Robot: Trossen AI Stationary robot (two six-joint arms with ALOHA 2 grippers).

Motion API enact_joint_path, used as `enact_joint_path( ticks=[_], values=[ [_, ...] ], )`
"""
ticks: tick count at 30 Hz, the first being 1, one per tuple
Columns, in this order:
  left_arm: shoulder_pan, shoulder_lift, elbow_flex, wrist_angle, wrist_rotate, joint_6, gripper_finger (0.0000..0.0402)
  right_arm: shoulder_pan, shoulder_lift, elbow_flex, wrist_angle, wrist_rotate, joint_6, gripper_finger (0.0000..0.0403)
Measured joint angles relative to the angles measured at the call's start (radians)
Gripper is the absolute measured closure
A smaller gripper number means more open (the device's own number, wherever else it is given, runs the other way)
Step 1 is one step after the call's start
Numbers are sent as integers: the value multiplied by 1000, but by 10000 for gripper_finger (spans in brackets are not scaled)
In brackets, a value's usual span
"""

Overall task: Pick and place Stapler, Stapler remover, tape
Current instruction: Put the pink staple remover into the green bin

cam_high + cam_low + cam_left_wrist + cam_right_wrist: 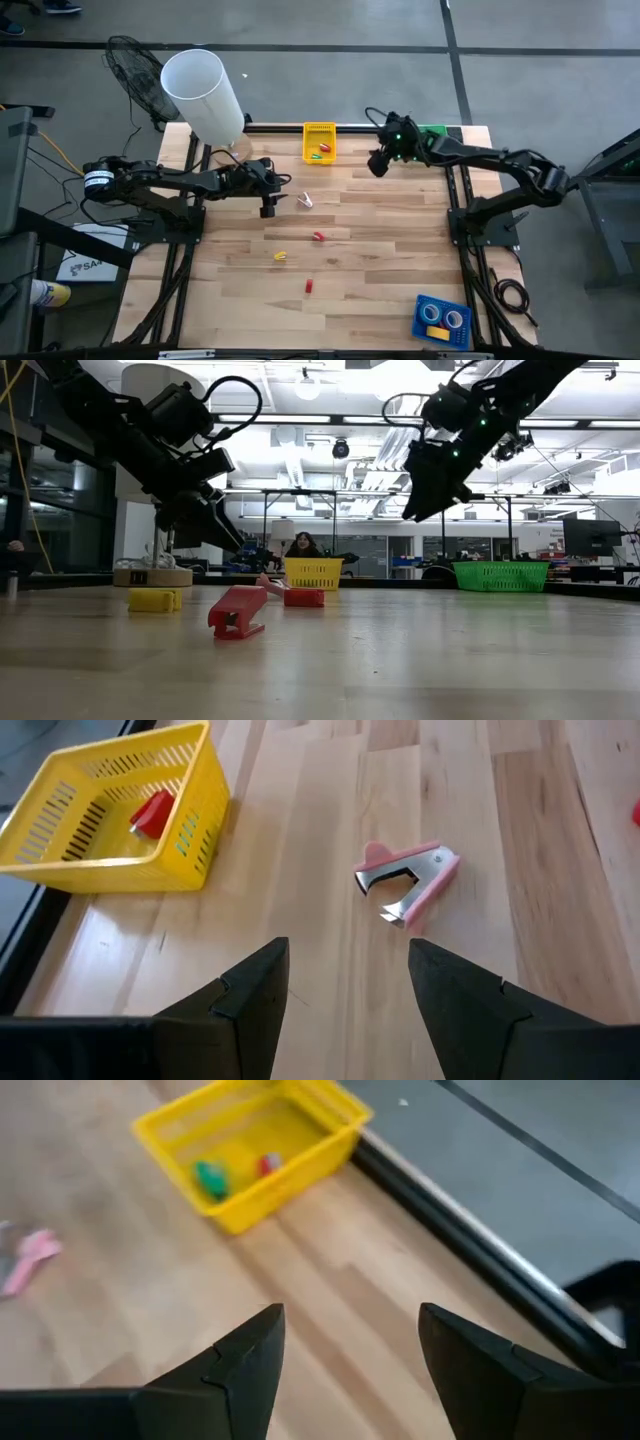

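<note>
The left gripper (268, 208) hovered with fingers spread wide and empty, the pink staple remover (305, 200) lying on the wooden table (380, 260) just beside it at three o'clock. The right gripper (378, 163) hung open and empty, the yellow basket (319, 141) at its nine o'clock. Tape rolls (442, 317) sat in a blue tray (441, 320) at the table's five o'clock corner.

The left arm reaches in from the left side, its hand (268, 207) hanging above the worktop with fingers spread apart and nothing between them. The right arm stretches from the right toward the far edge, its hand (378, 165) raised, fingers likewise parted and empty.
</note>
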Motion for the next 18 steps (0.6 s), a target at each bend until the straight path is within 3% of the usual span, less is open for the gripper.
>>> enact_joint_path(
  ticks=[8,18],
  values=[
    [0,0,0,-32,-7,-11,199,169,13,0,21,55,26,181],
    [0,0,0,-163,-83,-34,199,365,166,0,148,125,51,182]
  ],
)
